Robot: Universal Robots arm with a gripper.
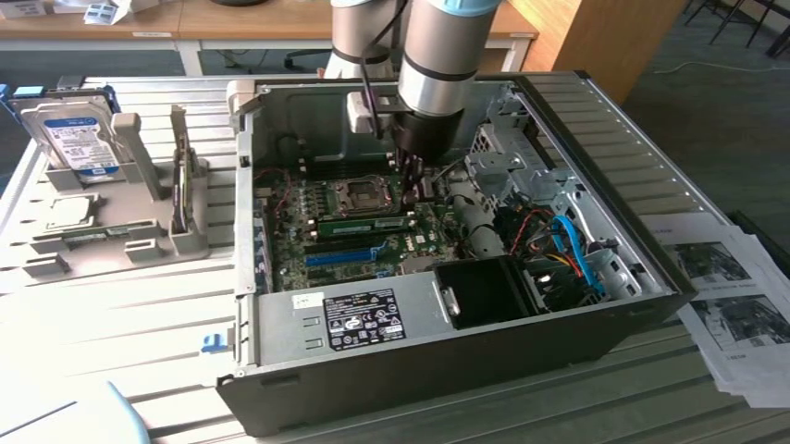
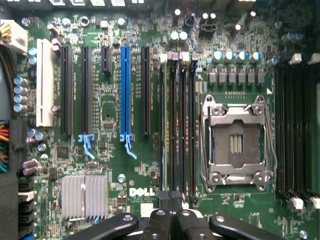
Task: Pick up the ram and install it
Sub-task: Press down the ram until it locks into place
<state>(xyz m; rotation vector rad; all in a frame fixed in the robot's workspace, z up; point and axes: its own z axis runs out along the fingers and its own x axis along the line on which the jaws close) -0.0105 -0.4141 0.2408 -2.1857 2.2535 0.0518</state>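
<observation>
While the hand [image 2: 172, 217] hovers closed and empty, the ram [image 1: 366, 223] sits in its motherboard [image 2: 110, 100] slot.

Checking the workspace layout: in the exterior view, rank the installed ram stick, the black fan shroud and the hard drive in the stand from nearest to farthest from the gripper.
1. The ram, seated on the motherboard just below the gripper.
2. The black fan shroud, in the case's front corner, toward the exterior view's right.
3. The hard drive, upright in the grey stand outside the case, at the exterior view's left.
</observation>
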